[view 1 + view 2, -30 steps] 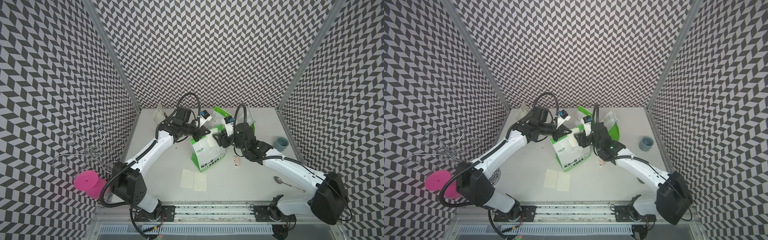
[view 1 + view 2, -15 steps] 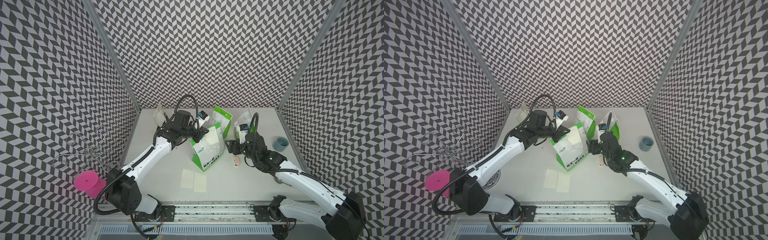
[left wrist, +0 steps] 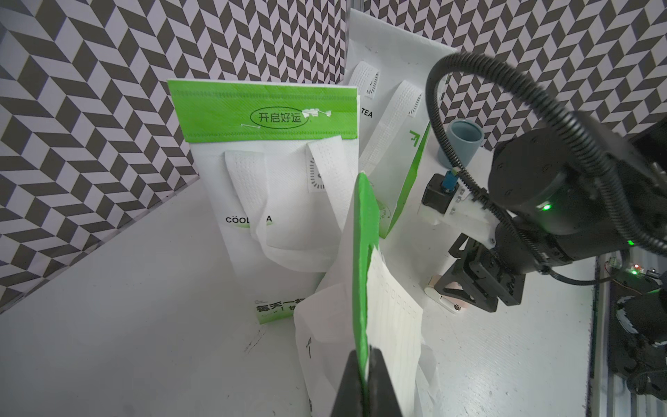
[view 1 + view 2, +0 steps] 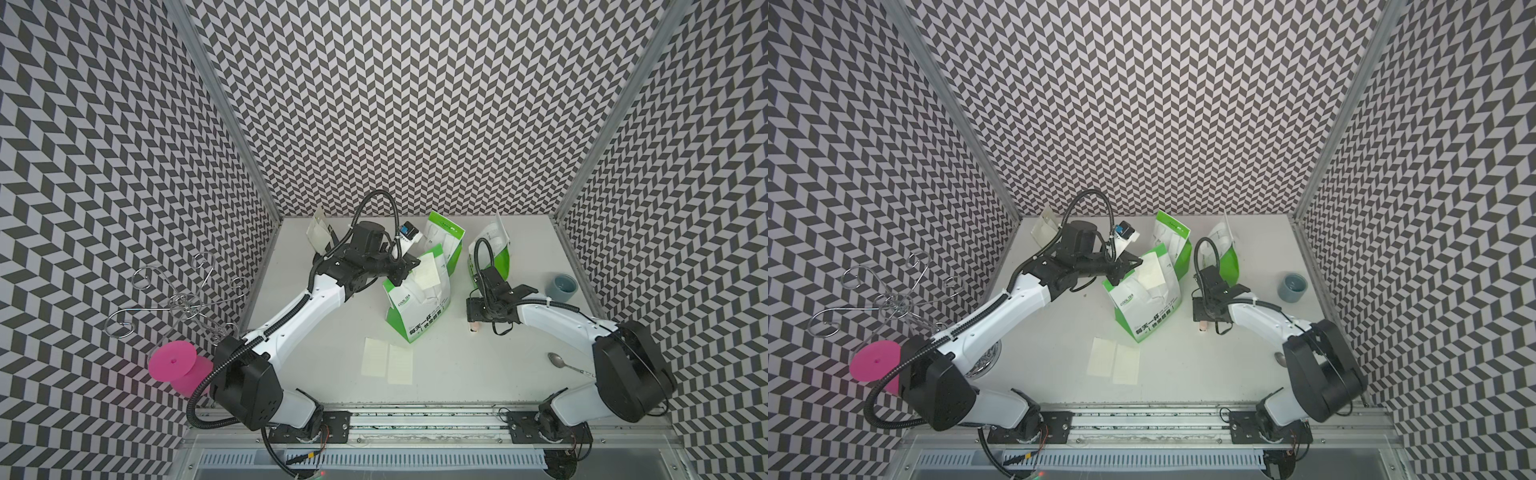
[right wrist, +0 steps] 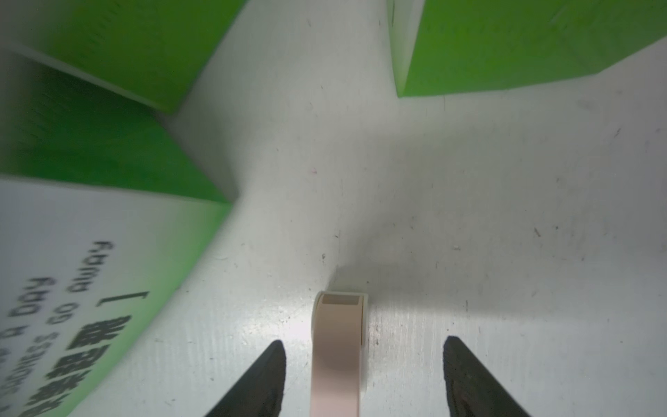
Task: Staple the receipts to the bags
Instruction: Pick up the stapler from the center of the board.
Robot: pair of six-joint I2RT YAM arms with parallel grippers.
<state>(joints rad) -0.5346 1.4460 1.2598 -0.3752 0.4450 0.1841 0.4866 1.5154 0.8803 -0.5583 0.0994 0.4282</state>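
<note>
Three green-and-white paper bags stand on the desk [image 4: 324,353], grouped toward the back centre. We log the front green bag [image 4: 415,307], tilted, "COOL TEA" printed on its face. The second green bag [image 4: 444,237] is just behind it, and the third green bag [image 4: 496,249] is apart on the right. A fourth, pale bag [image 4: 320,235] stands near the far left corner, partly behind the left arm; we cannot read its print.

Left end effector [image 3: 365,352]: clenched on the green top edge of the front green bag. A receipt [image 3: 393,317] lies flat against that bag's face, right beside the fingers. We cannot tell whether the pads press the slip itself.

Right end effector [image 5: 364,341]: released, jaws wide, pointing down at the desk. The stapler [image 5: 339,361], small and pinkish-white, lies flat between the jaws with a gap on each side; neither finger touches it. In both top views it lies well to the right of the front green bag.

First loose receipt [image 4: 374,357] and second loose receipt [image 4: 401,363]: side by side on the desk, edges nearly touching, just in front of the front green bag.

Grey-blue cup [image 4: 561,286]: upright near the right wall. Metal spoon [image 4: 559,361]: flat on the desk near the right arm's base.
</note>
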